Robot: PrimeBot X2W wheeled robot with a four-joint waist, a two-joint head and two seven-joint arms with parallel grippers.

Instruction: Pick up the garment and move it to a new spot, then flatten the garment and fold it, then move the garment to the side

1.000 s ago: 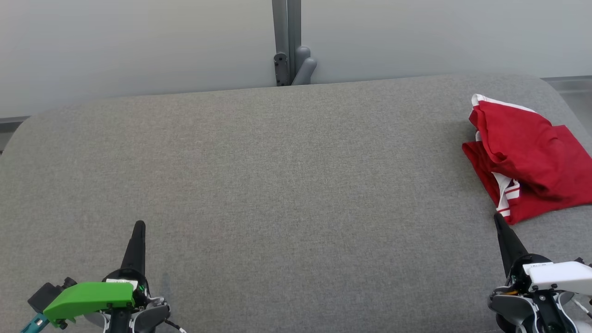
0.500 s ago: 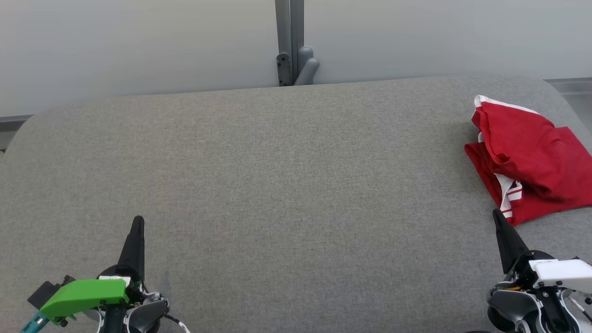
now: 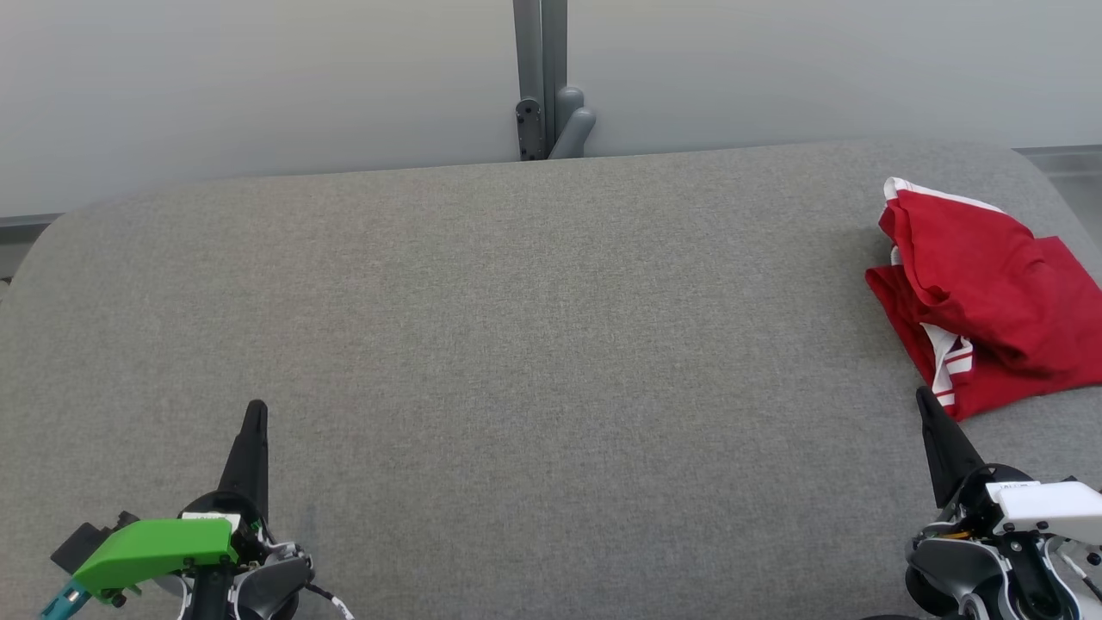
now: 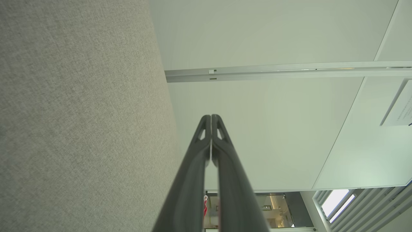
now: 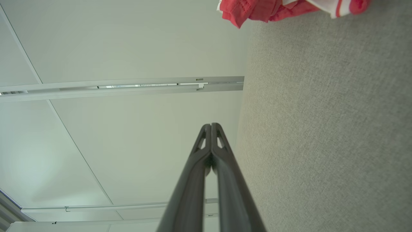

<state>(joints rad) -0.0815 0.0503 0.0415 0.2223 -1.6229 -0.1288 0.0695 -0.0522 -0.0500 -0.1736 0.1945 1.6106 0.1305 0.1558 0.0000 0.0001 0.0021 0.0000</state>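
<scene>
Left gripper [image 3: 256, 410] and right gripper [image 3: 924, 398] held still, jaws closed, one red garment [image 3: 990, 293]

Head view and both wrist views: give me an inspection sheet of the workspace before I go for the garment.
Surface: grey fabric tabletop, flat and even, rounded corners.
Job's things: red garment with white stripes, folded in a rough, layered bundle at the far right, running off the head view's right edge.
Clutter: nothing seen.
Grippers: left gripper shut, holding nothing, low at the near left. Right gripper shut, holding nothing, tip near the garment's near corner but apart from it in the right wrist view.
Cables: thin wires at the left gripper's base, off the garment.
Surroundings: pale wall panels behind the table, and a grey post with a bracket.
</scene>
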